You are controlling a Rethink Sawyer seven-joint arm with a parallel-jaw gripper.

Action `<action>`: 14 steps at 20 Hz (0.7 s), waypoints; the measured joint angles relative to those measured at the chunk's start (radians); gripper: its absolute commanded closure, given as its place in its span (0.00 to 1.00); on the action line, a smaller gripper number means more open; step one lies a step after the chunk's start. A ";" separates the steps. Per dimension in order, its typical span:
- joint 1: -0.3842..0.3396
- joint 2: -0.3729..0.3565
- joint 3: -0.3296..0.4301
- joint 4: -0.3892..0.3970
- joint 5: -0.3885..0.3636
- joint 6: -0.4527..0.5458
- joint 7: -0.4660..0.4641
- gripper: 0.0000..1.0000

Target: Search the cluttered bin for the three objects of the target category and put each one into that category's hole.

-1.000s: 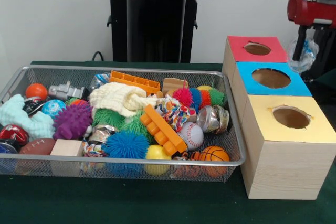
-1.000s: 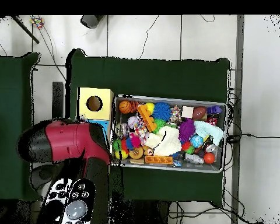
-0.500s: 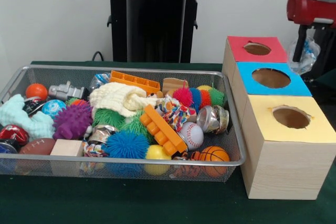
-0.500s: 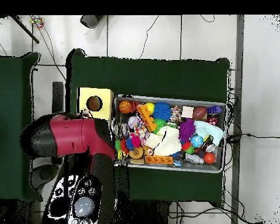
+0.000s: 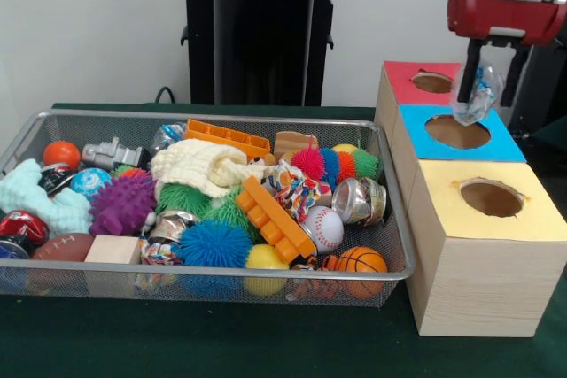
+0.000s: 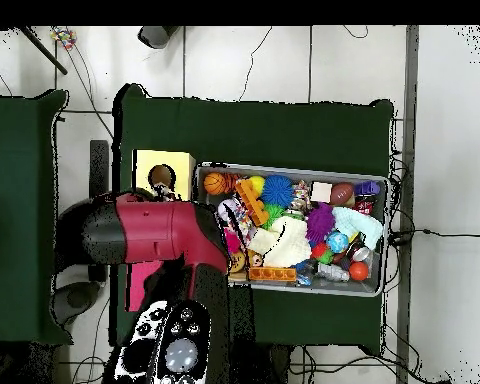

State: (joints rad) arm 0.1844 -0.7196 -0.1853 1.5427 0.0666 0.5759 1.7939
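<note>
jaws clamp a clear bottle (image 5: 476,93) over blue box's hole (image 5: 457,131) | bin (image 5: 221,277): toy clutter

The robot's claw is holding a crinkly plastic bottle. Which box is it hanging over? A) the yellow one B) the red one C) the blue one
C: in the front view the gripper holds the plastic bottle just above the round hole of the blue box, with the red box behind it and the yellow box in front of it.
</note>
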 measured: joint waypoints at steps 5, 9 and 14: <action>-0.014 -0.015 0.000 0.035 -0.001 -0.010 0.000 1.00; -0.005 -0.015 -0.001 0.053 -0.001 -0.037 0.000 1.00; 0.014 0.001 -0.008 0.054 0.000 -0.072 0.000 1.00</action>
State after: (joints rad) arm 0.1980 -0.7188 -0.1928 1.5963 0.0662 0.5039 1.7939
